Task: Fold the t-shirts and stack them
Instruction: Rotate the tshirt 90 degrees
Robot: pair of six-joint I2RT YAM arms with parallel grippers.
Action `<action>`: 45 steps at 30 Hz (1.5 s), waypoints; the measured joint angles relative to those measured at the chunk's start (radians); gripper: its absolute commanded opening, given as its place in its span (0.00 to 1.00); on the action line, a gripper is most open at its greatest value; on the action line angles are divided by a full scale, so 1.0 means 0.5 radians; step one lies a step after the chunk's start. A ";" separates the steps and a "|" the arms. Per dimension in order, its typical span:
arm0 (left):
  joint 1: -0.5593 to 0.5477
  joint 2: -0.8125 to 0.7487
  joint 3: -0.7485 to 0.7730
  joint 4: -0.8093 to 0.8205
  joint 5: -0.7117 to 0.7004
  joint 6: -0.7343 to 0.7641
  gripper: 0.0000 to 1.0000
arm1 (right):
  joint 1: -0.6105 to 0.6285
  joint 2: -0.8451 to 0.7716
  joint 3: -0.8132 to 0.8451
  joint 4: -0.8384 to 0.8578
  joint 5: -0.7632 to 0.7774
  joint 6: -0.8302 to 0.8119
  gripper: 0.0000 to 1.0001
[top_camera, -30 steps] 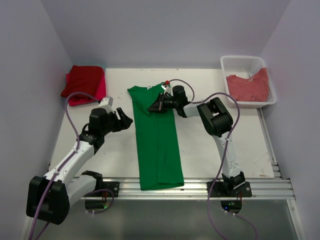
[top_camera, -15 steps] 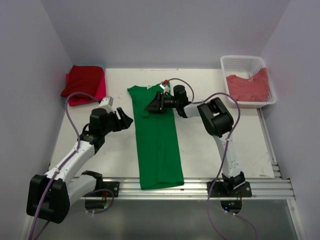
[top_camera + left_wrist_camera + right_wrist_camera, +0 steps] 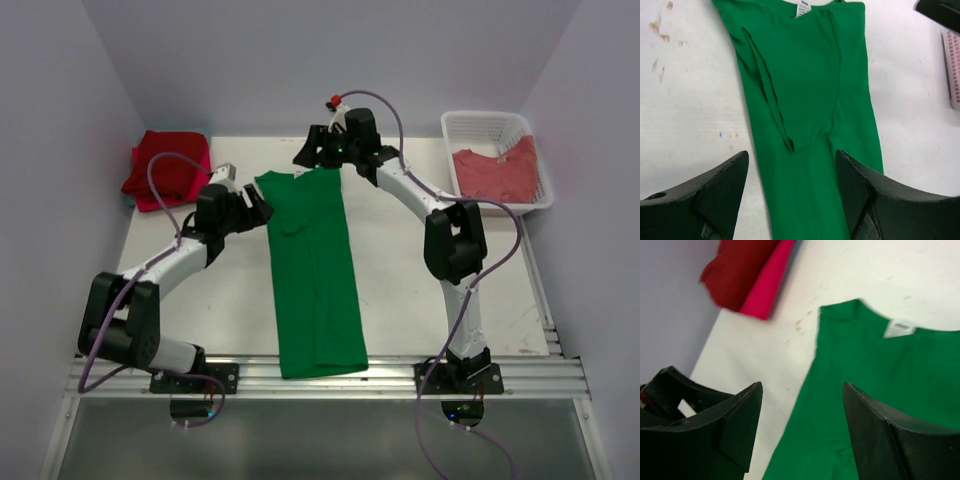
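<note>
We see the green tee [image 3: 316,280] lying as a long folded strip on the table [image 3: 430,270], collar [image 3: 298,176] at the far end. Hanging near it, left pincer [image 3: 254,208] and right pincer [image 3: 308,153] both gape empty.

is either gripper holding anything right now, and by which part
Nothing is held: the left gripper and right gripper both hang open near the collar end of the green t-shirt.

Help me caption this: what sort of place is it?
Probably a robotics lab cell: plain walls enclose a white table, with left arm and right arm bolted to an aluminium rail.
</note>
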 measured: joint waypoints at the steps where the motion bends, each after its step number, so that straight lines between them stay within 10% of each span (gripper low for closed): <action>1: 0.011 0.118 0.079 0.037 0.001 -0.007 0.73 | -0.010 -0.002 0.064 -0.088 0.101 -0.045 0.67; 14: 0.222 0.876 0.430 0.292 0.105 -0.005 0.72 | -0.296 0.058 -0.003 -0.527 0.431 -0.179 0.67; 45: 0.362 1.910 1.196 1.085 1.109 -0.439 0.65 | -0.451 0.392 -0.139 -0.056 -0.072 0.069 0.62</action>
